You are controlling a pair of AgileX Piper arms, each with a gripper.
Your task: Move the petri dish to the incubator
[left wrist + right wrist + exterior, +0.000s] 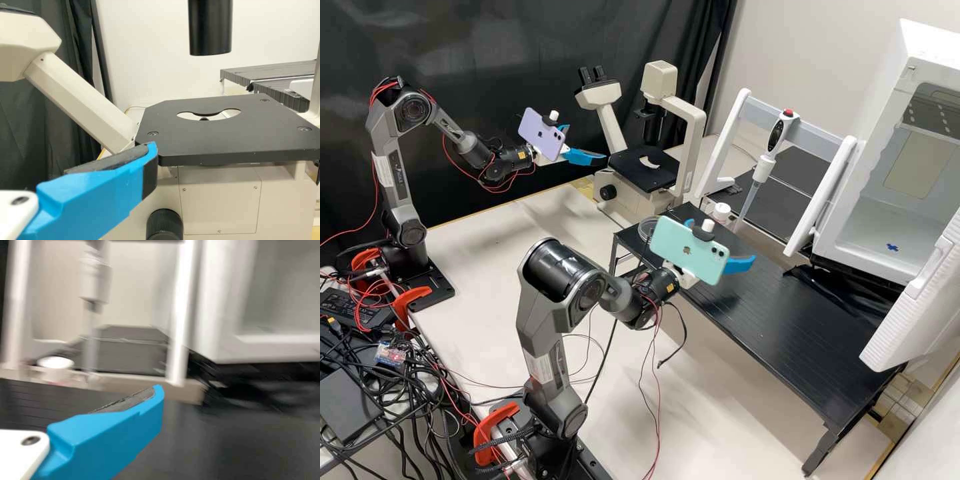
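In the high view, the clear petri dish point(647, 228) lies on the black rack's far left corner, partly behind the phone on my right arm. My right gripper point(740, 265) is open above the rack, beyond the dish toward the incubator. The incubator point(837, 241) stands white at the right, its door open. My left gripper point(588, 141) hangs open beside the microscope, away from the dish. One blue finger of the left gripper point(147, 160) shows in the left wrist view before the microscope stage. The right wrist view has one finger of the right gripper point(155, 402) over the rack.
The microscope point(645, 168) stands at the back. A white stand point(730, 143) holds a pipette point(761, 170) behind the rack point(773, 320), with a small white-capped container point(721, 212) nearby. The incubator door point(920, 300) juts out over the rack's right end.
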